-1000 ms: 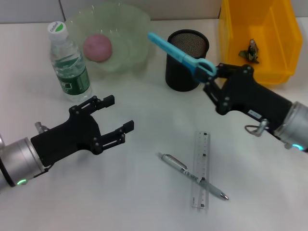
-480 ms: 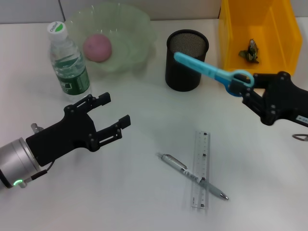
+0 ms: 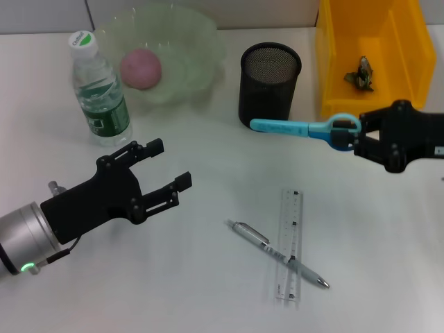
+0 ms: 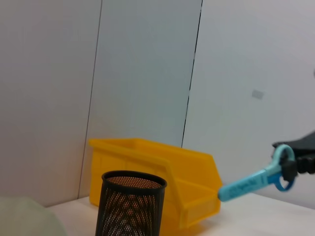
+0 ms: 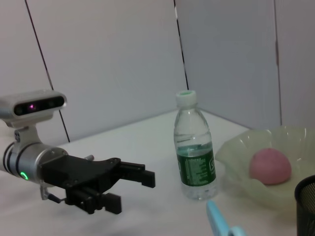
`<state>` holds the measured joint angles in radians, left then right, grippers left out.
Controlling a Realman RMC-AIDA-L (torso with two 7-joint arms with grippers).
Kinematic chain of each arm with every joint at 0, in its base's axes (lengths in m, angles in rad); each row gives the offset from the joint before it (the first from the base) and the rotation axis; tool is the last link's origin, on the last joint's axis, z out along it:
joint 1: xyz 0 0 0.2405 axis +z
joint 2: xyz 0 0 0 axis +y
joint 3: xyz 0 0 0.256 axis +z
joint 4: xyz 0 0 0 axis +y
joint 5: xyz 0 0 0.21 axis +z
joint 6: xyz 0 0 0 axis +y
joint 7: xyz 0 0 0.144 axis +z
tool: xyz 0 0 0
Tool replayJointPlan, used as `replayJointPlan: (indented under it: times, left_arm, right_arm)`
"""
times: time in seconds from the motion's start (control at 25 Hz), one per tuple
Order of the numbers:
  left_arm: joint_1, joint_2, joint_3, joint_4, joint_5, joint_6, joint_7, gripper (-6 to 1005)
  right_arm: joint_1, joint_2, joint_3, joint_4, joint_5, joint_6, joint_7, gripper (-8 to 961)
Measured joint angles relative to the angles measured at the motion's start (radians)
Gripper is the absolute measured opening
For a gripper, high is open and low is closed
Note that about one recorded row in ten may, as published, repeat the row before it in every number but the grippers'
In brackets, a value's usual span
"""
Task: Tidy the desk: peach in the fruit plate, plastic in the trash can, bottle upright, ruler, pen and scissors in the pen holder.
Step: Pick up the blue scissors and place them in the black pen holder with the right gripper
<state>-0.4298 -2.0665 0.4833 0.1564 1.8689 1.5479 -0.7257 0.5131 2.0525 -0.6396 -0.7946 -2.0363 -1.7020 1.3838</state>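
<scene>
Right gripper point(image 3: 355, 137), clamped on the scissors point(image 3: 298, 127), has swung them level, tip towards the holder point(image 3: 269, 87); not yet inserted; left gripper point(image 3: 161, 170) wide, idle.

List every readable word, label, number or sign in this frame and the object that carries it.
None can be read.
Water bottle: white print on the green label and on the cap, too blurred to read.
Ruler: graduation marks only, numbers too small to make out.
Left gripper and right gripper: no markings visible.
</scene>
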Motion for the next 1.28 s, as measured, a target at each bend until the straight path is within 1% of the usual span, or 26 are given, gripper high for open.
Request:
replayJointPlan:
  times: [0.12, 0.2, 0.48, 0.88, 0.96, 1.08, 1.28]
  left_arm:
    - [0.004, 0.000, 0.001, 0.000, 0.000, 0.002, 0.000, 800]
    - [0.007, 0.001, 0.001, 0.000, 0.001, 0.006, 0.000, 800]
    - [0.012, 0.000, 0.001, 0.000, 0.001, 0.011, 0.005, 800]
    - [0.015, -0.005, 0.000, -0.025, -0.003, 0.001, 0.016, 800]
    - [0.018, -0.006, 0.000, -0.026, -0.003, 0.000, 0.017, 800]
    - [0.020, -0.007, -0.002, -0.034, -0.004, -0.001, 0.022, 800]
    - [0.021, -0.007, -0.006, -0.048, -0.005, -0.002, 0.035, 800]
  right_arm:
    - [0.033, 0.000, 0.000, -0.043, -0.023, -0.008, 0.048, 80]
    - [0.042, 0.000, 0.000, -0.055, -0.025, -0.013, 0.060, 80]
    - [0.035, 0.006, 0.008, -0.071, -0.025, 0.008, 0.060, 80]
    - [0.032, 0.009, 0.011, -0.088, -0.021, 0.141, 0.074, 80]
    - [0.035, 0.012, 0.011, -0.096, -0.020, 0.165, 0.078, 80]
    - [0.034, 0.023, 0.009, -0.121, -0.020, 0.206, 0.084, 80]
    - [0.038, 0.025, 0.001, -0.126, -0.019, 0.240, 0.104, 81]
